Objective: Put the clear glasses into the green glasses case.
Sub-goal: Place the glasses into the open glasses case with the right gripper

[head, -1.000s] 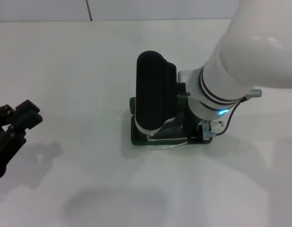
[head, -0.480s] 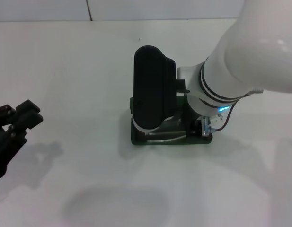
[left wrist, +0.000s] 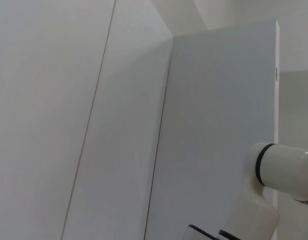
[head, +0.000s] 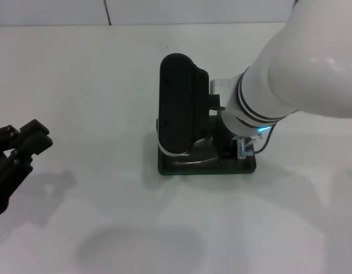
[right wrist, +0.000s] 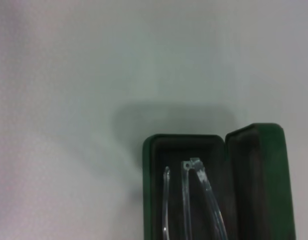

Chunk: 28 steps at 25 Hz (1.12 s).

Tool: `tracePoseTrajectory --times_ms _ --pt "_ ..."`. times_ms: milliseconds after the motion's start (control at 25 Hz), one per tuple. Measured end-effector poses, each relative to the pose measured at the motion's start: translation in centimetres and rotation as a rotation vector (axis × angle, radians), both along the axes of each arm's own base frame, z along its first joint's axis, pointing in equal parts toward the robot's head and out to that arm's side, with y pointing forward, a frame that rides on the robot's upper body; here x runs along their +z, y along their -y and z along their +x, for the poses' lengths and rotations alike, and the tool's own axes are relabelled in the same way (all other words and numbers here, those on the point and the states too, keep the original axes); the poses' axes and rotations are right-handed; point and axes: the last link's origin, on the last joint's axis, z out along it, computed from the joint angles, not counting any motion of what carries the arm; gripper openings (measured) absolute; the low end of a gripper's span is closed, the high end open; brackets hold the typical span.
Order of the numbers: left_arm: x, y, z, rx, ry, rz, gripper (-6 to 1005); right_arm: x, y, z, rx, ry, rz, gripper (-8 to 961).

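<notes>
The green glasses case [head: 247, 166] lies open in the middle of the table, mostly covered by my right arm. Its tray [right wrist: 183, 139] and raised lid [right wrist: 263, 170] show in the right wrist view. The thin arms of the clear glasses [right wrist: 185, 192] reach along the inside of the tray, and the lens end is out of view. My right gripper [head: 220, 136] hangs low right over the case, its black body hiding the fingers. Far from the case, at the table's left edge, my left gripper [head: 19, 140] is parked with its fingers apart and nothing in them.
The white table [head: 96, 80] spreads around the case on every side. A seam in the back wall [head: 107, 11] marks the table's far edge. The left wrist view holds only wall panels and part of a white arm [left wrist: 273, 170].
My right gripper has shifted slightly left and higher over the case. The clear edge of the glasses that stuck out past the case's near rim no longer shows there. The left arm is still.
</notes>
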Motion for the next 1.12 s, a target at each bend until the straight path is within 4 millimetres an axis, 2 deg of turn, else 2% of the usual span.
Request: tracePoseTrajectory --times_ms 560,1120 --pt "-0.01 0.2 -0.17 0.008 -0.003 0.003 136 -0.87 -0.45 0.3 0.023 -0.042 0.008 59" --pt "-0.12 0.33 -0.19 0.009 -0.003 0.001 136 -0.89 -0.55 0.55 -0.001 -0.048 0.015 62"
